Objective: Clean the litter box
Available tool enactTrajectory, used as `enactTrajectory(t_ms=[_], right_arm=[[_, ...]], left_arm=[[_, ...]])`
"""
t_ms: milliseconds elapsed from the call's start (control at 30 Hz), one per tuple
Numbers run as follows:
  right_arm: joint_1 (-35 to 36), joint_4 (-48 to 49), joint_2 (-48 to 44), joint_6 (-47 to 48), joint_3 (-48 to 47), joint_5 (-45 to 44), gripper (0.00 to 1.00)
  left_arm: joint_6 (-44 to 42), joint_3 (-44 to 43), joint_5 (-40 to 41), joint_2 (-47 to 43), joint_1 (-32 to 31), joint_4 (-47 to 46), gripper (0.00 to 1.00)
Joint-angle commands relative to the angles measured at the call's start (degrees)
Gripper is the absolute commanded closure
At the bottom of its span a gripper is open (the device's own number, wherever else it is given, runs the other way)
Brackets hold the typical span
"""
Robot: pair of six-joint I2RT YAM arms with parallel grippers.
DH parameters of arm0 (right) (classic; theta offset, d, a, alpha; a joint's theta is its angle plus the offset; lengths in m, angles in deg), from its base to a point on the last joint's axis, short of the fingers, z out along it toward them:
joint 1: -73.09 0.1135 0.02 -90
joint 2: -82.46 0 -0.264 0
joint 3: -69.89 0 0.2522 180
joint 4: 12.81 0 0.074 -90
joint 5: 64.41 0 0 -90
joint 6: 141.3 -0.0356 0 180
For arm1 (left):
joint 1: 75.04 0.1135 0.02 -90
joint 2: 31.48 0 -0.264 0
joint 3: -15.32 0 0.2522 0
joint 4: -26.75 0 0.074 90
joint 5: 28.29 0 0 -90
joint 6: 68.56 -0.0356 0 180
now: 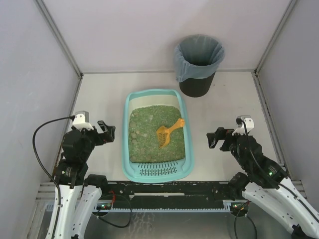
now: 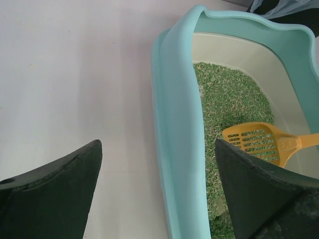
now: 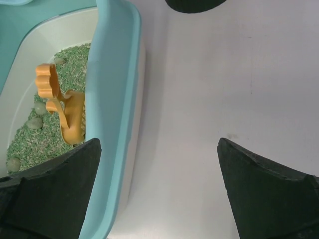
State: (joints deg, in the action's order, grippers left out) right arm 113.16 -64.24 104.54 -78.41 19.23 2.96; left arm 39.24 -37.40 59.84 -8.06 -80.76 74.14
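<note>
The light-teal litter box [image 1: 126, 134] lies mid-table, its slotted grate [image 1: 157, 171] at the near end, filled with green litter [image 1: 149, 142]. An orange slotted scoop [image 1: 169, 131] lies on the litter at the right, with a few greenish clumps [image 1: 137, 134] to its left. My left gripper [image 1: 106, 132] is open and empty just left of the box; in the left wrist view its fingers point towards the box's left rim [image 2: 177, 124], with the scoop [image 2: 264, 142] beyond. My right gripper [image 1: 215, 138] is open and empty right of the box rim [image 3: 117, 89]; the scoop [image 3: 65, 109] and clumps [image 3: 35, 122] show inside.
A black round bin [image 1: 198, 62] with a grey-blue bag stands behind the box at the back right; its base shows in the right wrist view [image 3: 194, 4]. Grey walls enclose the table on three sides. A black rail [image 1: 164, 189] runs along the near edge.
</note>
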Motion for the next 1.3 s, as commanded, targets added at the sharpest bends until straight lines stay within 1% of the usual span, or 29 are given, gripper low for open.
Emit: enactTrajectory(t_ms=[0,167,267,333,400,500,567,767,900,1067,1200,1267], right_arm=[[2.12,0.57,-1.14,-0.47,-0.35,-3.59,0.0],[3.74,-0.8,-1.35,-1.83,-0.41,-7.25,0.0],[3.8,-2.02,-1.71,-4.64,-0.78,-9.51,0.0],[3.59,-1.09,-2.36,-5.7,-0.77,-8.7,0.0],[3.08,0.65,-2.8,-6.72,-1.23,-5.53,0.0],[2.32,6.0,-1.35,-5.48,-2.6,5.61,0.0],[2.2,9.1,1.3,-5.16,-3.79,10.13,0.01],[2.27,16.37,13.68,-4.66,-9.16,17.6,0.08],[2.38,22.1,20.89,-4.74,-10.75,20.4,0.14],[2.46,23.07,30.06,-6.27,-13.16,20.59,0.25],[2.73,24.57,34.06,-7.32,-13.58,19.87,0.34],[2.73,25.14,35.91,-7.41,-13.98,20.39,0.41]], left_arm=[[-0.99,0.18,0.97,-0.94,-1.14,-1.92,0.02],[-0.77,0.25,1.6,-1.33,-1.8,-1.97,0.02],[-0.75,0.2,1.29,-0.78,-1.8,-2.01,0.02],[-0.75,0.27,0.33,-0.22,-1.84,-2.27,0.02],[-0.93,0.29,-0.73,0.45,-1.79,-2.52,0.02],[-1.01,0.33,-2.75,1.28,-1.84,-2.9,0.02],[-1.09,0.37,-4.2,1.22,-1.77,-3.24,0.02],[-1.46,0.81,-6.13,0.77,-1.98,-4.2,0.03],[-1.54,0.9,-6.66,1.15,-2.09,-4.36,0.04],[-1.54,0.99,-7.51,1.34,-2.19,-4.65,0.05],[-1.33,1.07,-7.54,1.24,-2.43,-4.87,0.05],[-1.05,1.16,-6.9,1.11,-2.51,-5.01,0.05]])
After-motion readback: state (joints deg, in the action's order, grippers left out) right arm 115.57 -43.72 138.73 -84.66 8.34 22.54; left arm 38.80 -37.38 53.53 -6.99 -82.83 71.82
